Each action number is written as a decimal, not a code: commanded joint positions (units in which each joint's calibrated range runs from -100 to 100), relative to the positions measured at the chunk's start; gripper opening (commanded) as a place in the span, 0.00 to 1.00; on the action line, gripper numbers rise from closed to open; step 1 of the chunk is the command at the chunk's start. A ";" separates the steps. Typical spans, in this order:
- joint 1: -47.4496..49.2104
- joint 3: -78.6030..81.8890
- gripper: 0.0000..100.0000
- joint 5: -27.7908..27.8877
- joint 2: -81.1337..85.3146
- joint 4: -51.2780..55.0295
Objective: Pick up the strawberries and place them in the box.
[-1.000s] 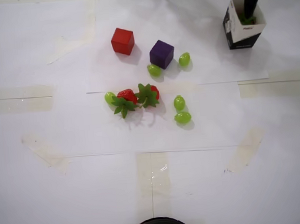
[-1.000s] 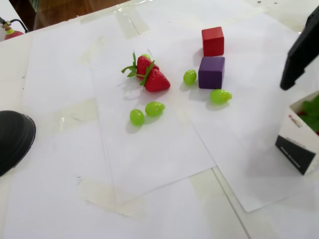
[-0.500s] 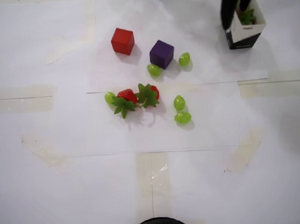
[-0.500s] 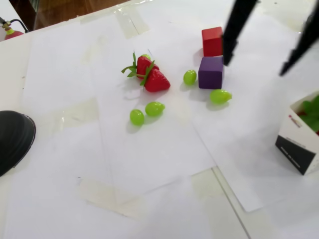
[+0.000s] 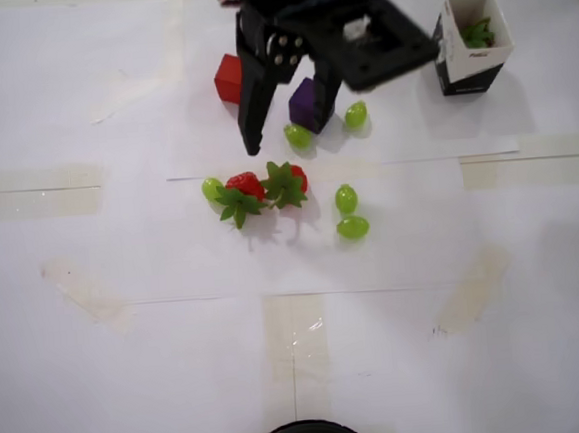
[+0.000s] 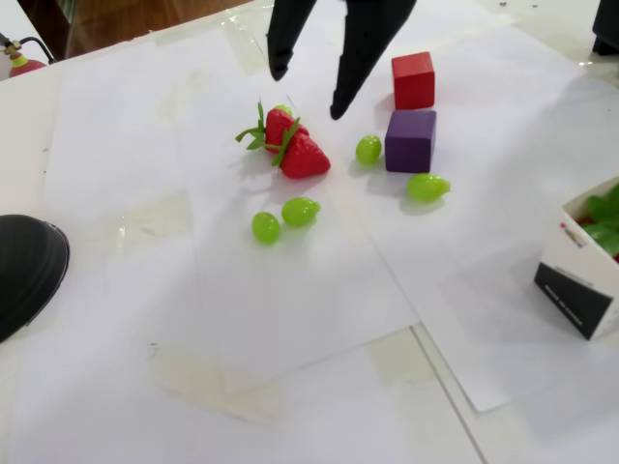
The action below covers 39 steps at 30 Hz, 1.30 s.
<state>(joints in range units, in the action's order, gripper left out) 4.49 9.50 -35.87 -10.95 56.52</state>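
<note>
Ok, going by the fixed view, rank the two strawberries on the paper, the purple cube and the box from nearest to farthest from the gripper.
From the open gripper:
1. The strawberries, just below its fingertips, touching each other.
2. The purple cube, to the right, beside the red cube.
3. The box, far right at the frame edge.

A red cube (image 6: 413, 79) stands on white paper sheets (image 6: 290, 290) that cover the counter (image 6: 19, 126), and a purple cube (image 6: 410, 140) sits just beside it. In the fixed view one green grape (image 6: 368, 149) lies left of the purple cube and another (image 6: 427, 187) in front of it. Two more grapes (image 6: 300, 211) (image 6: 265, 227) lie touching, nearer the camera. In the overhead view a fifth grape (image 5: 212, 188) lies farther left. A black rounded object (image 6: 27, 271) sits at the fixed view's left edge.
</note>
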 commanded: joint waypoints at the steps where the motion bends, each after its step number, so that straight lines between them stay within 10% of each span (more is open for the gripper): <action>1: -0.52 -5.68 0.28 -0.44 -3.15 -3.42; 39: -0.01 0.86 0.23 -2.64 -8.91 -11.26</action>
<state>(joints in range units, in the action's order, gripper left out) 4.72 10.41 -38.12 -21.31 46.48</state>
